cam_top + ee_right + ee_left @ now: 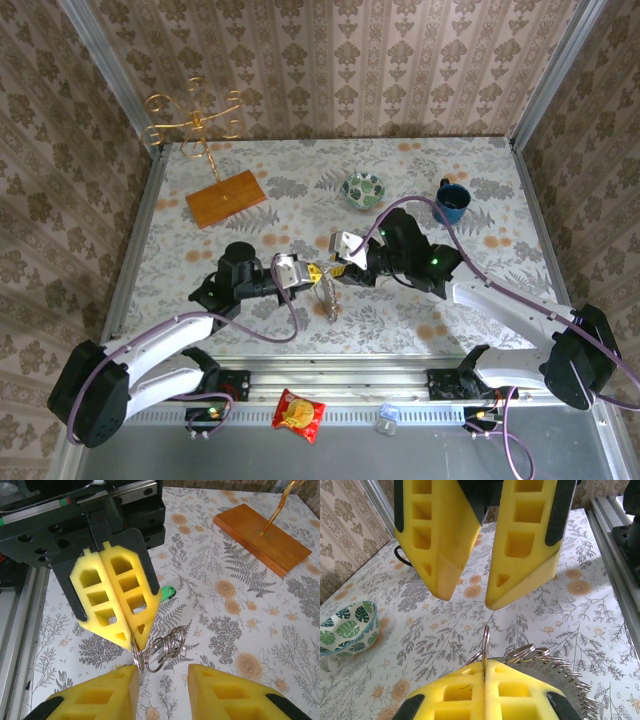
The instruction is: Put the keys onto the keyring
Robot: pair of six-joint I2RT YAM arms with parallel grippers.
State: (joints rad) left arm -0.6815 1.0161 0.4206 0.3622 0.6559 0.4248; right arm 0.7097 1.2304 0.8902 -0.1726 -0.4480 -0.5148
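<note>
Now | left hand [134, 641] is closed flat on keyring [165, 647], over mid bench [280, 630] | right hand [162, 674] is parted, nothing held, just beside ring | green key [169, 591] is seen behind left hand | snack packet [299, 415] print too small to be read | open bench is left toward far edge

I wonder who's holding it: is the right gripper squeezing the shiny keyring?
No, the right gripper has its fingers standing apart, while the shut left gripper pinches the keyring.
</note>
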